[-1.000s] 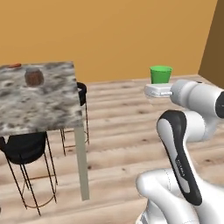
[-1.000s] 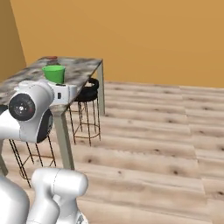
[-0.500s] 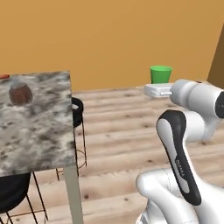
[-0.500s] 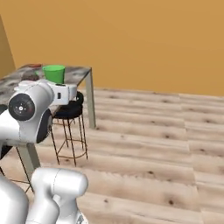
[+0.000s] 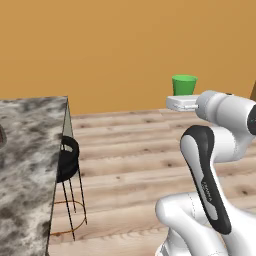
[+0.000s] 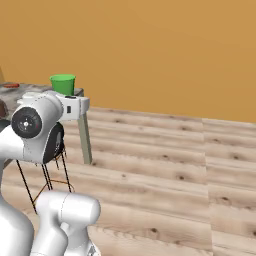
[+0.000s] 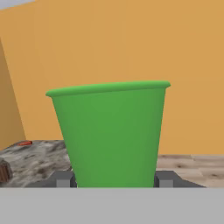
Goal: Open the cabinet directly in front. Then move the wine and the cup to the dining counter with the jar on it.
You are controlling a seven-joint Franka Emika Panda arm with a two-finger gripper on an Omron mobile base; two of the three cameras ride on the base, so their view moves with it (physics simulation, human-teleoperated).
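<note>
My gripper (image 5: 183, 98) is shut on the small bright green cup (image 5: 184, 84), held upright in the air above the wooden floor. In the hand view the cup (image 7: 111, 135) stands between the two dark fingertips (image 7: 62, 180). The right base view has the cup (image 6: 63, 83) atop my white hand (image 6: 70, 100), level with the far end of the dining counter (image 6: 22, 91). The counter's stone top (image 5: 30, 155) runs along the left edge. A sliver of the dark reddish-brown jar (image 7: 3, 170) sits on it. The cabinet and the wine are out of view.
A black wire stool (image 5: 67, 161) stands under the counter's end. A thin counter leg (image 6: 85, 140) drops to the plank floor. An orange wall (image 5: 125, 50) closes the back. A small red thing (image 7: 24, 143) lies on the far part of the counter.
The whole picture has shifted, so the base has moved: the counter slid left and came closer in the left base view. The cup stays in the gripper.
</note>
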